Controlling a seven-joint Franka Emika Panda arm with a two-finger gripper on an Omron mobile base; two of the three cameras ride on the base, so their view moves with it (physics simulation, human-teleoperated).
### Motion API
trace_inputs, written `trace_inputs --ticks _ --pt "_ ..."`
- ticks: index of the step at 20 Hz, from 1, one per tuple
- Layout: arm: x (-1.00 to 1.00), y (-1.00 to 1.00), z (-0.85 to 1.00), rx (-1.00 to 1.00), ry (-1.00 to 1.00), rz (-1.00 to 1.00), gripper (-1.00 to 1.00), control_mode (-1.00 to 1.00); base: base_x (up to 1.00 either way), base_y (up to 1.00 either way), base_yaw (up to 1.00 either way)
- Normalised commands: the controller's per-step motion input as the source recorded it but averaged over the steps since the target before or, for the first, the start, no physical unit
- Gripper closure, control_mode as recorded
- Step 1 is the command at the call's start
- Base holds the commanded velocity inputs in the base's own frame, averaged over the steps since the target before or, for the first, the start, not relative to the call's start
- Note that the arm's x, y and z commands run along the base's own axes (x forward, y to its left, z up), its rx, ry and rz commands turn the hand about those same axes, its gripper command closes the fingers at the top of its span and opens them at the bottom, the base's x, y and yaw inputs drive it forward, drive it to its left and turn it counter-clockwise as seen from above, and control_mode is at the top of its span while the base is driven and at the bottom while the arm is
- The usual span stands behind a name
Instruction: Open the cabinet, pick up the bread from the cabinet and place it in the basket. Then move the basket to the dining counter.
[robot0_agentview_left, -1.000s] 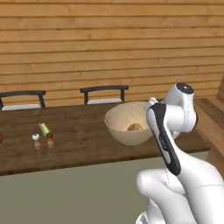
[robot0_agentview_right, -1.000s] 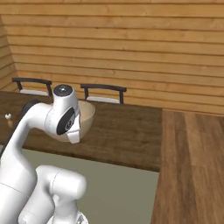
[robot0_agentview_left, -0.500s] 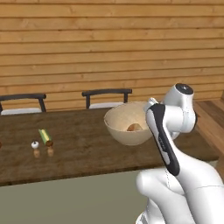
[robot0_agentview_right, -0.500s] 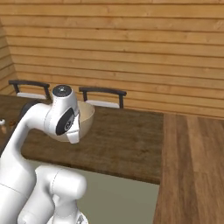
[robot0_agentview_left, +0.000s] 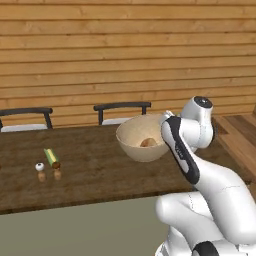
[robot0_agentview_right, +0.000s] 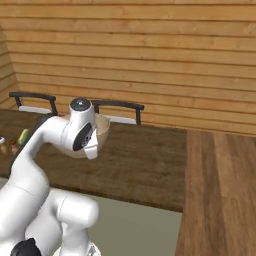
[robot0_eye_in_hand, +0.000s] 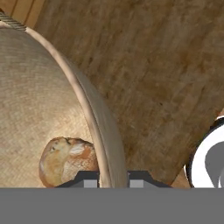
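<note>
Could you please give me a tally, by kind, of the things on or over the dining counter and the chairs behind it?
Basket, held at its rim by the gripper: 1
Bread inside it: 1
Small items at the counter's left (green stick, two brown pieces, one with a white top): 3
Chairs: 2
Total: 7

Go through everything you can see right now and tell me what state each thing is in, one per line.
basket: held by its rim, upright, above the dining counter
bread: lying inside the basket, at the bottom
gripper: shut on the basket rim, one finger inside, one outside
dining counter: carrying a few small items at its left end
two chairs: tucked in behind the counter, unoccupied
</note>
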Motion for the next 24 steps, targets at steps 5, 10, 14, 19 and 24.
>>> trace_inputs --ticks 5,10,14,19,24 --pt "0.69 0.0 -0.46 0.0 0.03 0.04 1.0 -1.0 0.0 0.0 0.0" --pt "0.56 0.0 -0.63 0.0 0.07 0.0 1.0 -1.0 0.0 0.0 0.0" --pt "0.23 0.0 -0.48 0.01 0.01 0.0 1.0 -1.0 0.0 0.0 0.0" --pt "0.06 -0.01 -0.32 0.04 0.0 0.0 1.0 -1.0 0.0 0.0 0.0" --pt "0.06 0.0 -0.01 0.0 0.0 0.0 1.0 -1.0 0.0 0.0 0.0"
